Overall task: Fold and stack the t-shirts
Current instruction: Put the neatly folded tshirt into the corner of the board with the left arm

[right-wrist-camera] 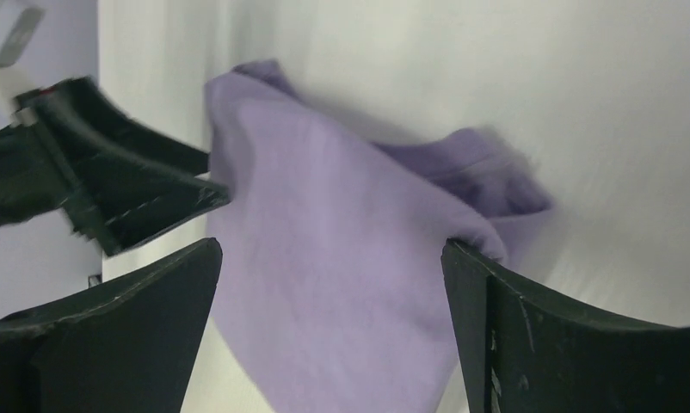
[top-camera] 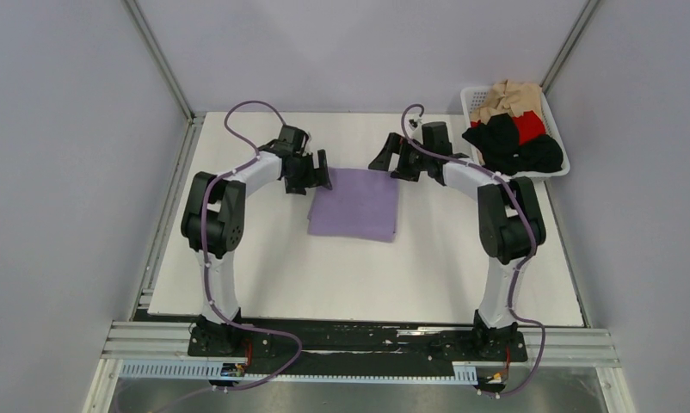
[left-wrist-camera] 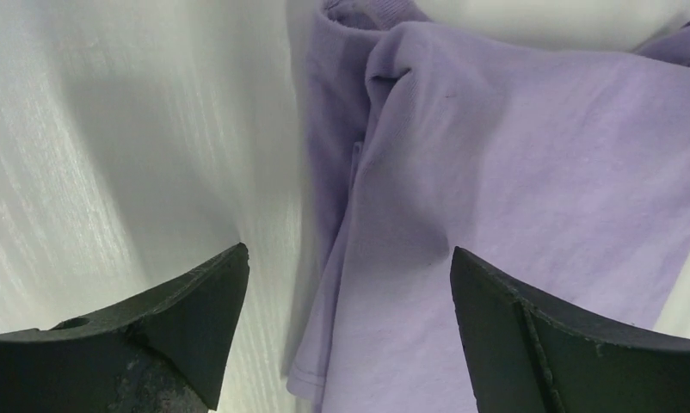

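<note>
Lavender shirt [top-camera: 354, 205] lies folded on the desk [top-camera: 264, 284]. Over its far corners the left fingers [top-camera: 316, 175] and right fingers [top-camera: 393, 159] hang fully spread, empty; a low retreat may snag loose edges, undoing the fold. Tangled shirts [top-camera: 514, 142] in the basket [top-camera: 471, 95] may drag out together.

— What is everything set upon?
— A white worktop [top-camera: 367, 284] is seen, matte and rectangular; faint streaks are shown on its surface in both wrist views.
— And what is placed at its far right corner?
— A white plastic mesh basket [top-camera: 473, 99] is set there, turned at an angle, with its outer rim carried just past the worktop's right edge.
— By what is the space enclosed?
— Pale grey-lilac walls [top-camera: 66, 172] are seen on three sides, joined by slanting metal posts [top-camera: 157, 56]. A ribbed aluminium rail [top-camera: 144, 340] is laid along the near edge.
</note>
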`<control>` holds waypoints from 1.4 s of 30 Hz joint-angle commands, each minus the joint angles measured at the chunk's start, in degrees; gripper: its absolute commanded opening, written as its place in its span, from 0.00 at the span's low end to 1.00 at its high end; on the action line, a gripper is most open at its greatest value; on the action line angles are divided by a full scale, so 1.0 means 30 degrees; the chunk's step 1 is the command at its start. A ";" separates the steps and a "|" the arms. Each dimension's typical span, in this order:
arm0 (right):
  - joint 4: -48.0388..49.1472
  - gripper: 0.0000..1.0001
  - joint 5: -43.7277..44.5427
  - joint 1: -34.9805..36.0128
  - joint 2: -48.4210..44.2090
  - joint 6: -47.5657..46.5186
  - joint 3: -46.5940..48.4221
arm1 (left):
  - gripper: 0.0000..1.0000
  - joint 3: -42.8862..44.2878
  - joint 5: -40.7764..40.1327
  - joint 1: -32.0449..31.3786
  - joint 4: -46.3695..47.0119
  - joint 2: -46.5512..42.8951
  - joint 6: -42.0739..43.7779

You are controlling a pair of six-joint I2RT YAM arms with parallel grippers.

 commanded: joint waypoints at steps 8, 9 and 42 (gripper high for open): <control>-0.0676 0.98 0.0483 -0.0278 0.4819 0.0946 0.2530 | 0.74 0.1117 0.0807 -0.0498 -0.0202 0.1586 0.0502; -0.0676 0.98 0.0390 -0.0278 0.4631 0.0892 0.2402 | 0.68 0.1221 0.0731 -0.0568 -0.0222 0.1772 0.0499; -0.1879 1.00 1.2145 -0.0437 -1.1939 -0.1850 -0.7851 | 0.00 1.4620 -1.8313 0.2949 -0.5711 0.7490 0.7240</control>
